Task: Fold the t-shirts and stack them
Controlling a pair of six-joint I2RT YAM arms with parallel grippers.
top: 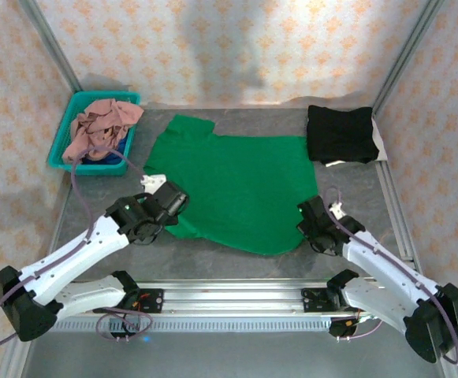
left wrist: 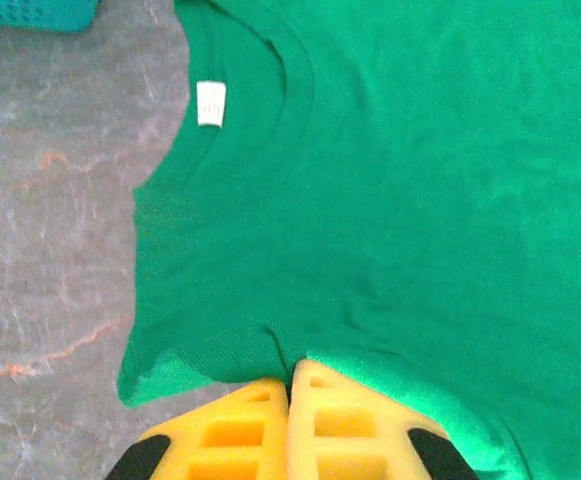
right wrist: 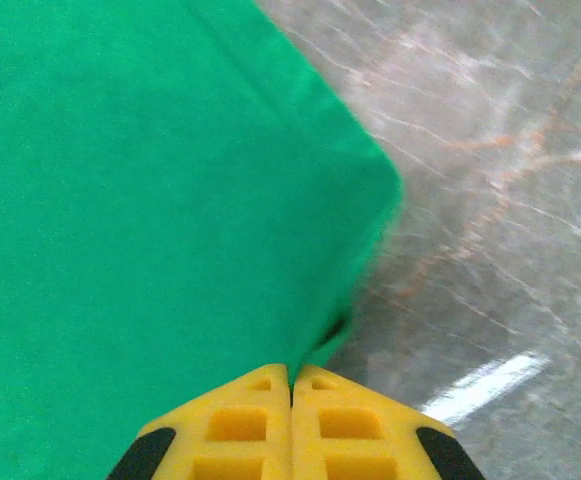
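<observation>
Papered walls (top: 236,47) with a pale cream ground and a small orange flower pattern close the scene at the far side, left and right. Slanting metal posts (top: 51,43) stand at the far corners. The table (top: 213,256) is grey with faint orange veins; a silver rail (top: 236,295) runs along its near edge. A soft shadow (top: 213,39) falls on the far wall.

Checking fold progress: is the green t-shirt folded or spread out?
Spread out: both grippers hold the green t-shirt's near edge off the table, neckline label exposed, no fold visible.

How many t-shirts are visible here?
5: green shirt spread mid-table, black shirt folded over a white one far right, pink shirt over blue shirt in the teal basket; more may hide there.
</observation>
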